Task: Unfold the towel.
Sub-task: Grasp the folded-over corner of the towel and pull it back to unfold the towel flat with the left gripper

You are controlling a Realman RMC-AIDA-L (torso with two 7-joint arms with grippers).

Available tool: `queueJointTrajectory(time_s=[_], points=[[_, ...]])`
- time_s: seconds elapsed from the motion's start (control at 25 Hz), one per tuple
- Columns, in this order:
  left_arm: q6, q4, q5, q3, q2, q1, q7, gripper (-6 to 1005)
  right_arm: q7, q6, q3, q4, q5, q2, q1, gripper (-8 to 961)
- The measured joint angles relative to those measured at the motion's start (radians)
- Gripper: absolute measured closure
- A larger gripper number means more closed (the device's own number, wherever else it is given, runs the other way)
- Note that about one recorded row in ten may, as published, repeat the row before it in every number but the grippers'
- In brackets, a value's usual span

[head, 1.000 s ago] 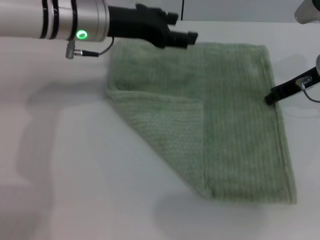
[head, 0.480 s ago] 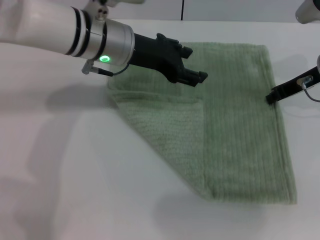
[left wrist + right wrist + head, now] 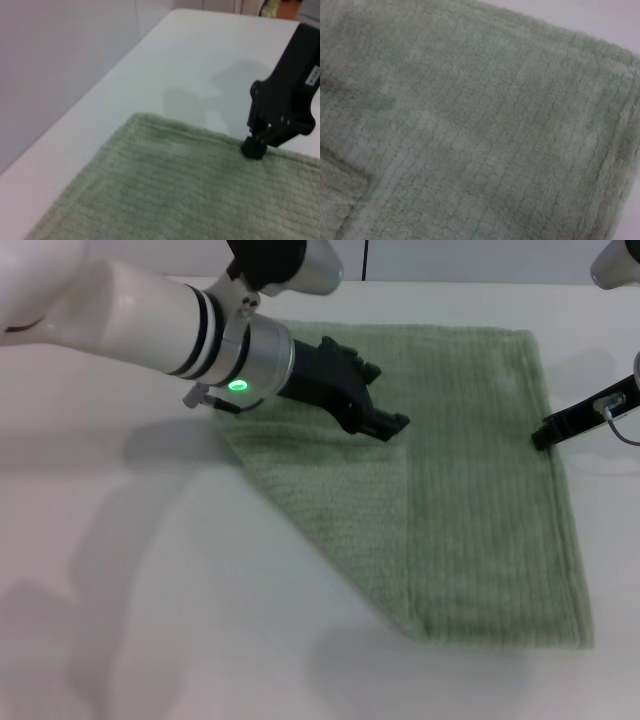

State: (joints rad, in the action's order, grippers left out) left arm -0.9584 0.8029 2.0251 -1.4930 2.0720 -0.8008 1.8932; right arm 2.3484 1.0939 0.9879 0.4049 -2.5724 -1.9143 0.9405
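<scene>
The pale green towel (image 3: pixel 480 470) lies flat on the white table, with its near-left corner folded over into a triangular flap (image 3: pixel 340 500). My left gripper (image 3: pixel 388 400) is open and hovers low over the towel, just by the flap's tip. My right gripper (image 3: pixel 545 435) is shut, its tip resting on the towel's right edge. It also shows in the left wrist view (image 3: pixel 255 147), touching the towel's hem (image 3: pixel 200 132). The right wrist view is filled by the towel (image 3: pixel 485 125).
The white table (image 3: pixel 150 590) surrounds the towel on the left and near sides. Its far edge (image 3: pixel 450 285) runs just behind the towel. The left arm (image 3: pixel 150 310) reaches across the towel's far-left corner.
My left gripper has moved from above the towel's far edge down and nearer, to the tip of the folded flap. The right gripper and the towel have not moved.
</scene>
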Motion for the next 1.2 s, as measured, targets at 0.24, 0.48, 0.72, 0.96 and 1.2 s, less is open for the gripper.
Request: queueJointTrajectory(time_s=[0.24,0.48,0.72,0.96,1.2], points=[[0.005,-0.053,0.003,-0.019,0.004,-0.030,0.005,242,0.000,0.000,0.000,0.000,0.000,0.000,0.002,955],[0.021,-0.062,-0.004,-0.060,0.007,-0.034,0.007,242,0.000,0.000,0.000,0.000,0.000,0.000,0.004,955],[0.043,-0.062,-0.013,-0.101,0.007,-0.034,0.020,241,0.000,-0.001,0.000,0.000,0.000,0.001,0.004,955],[0.051,-0.062,-0.022,-0.121,0.007,-0.034,0.031,242,-0.002,-0.002,0.000,0.000,0.000,0.002,0.005,954],[0.052,-0.062,-0.034,-0.137,0.006,-0.038,0.033,242,-0.003,-0.002,0.000,0.000,0.000,0.002,0.006,954]])
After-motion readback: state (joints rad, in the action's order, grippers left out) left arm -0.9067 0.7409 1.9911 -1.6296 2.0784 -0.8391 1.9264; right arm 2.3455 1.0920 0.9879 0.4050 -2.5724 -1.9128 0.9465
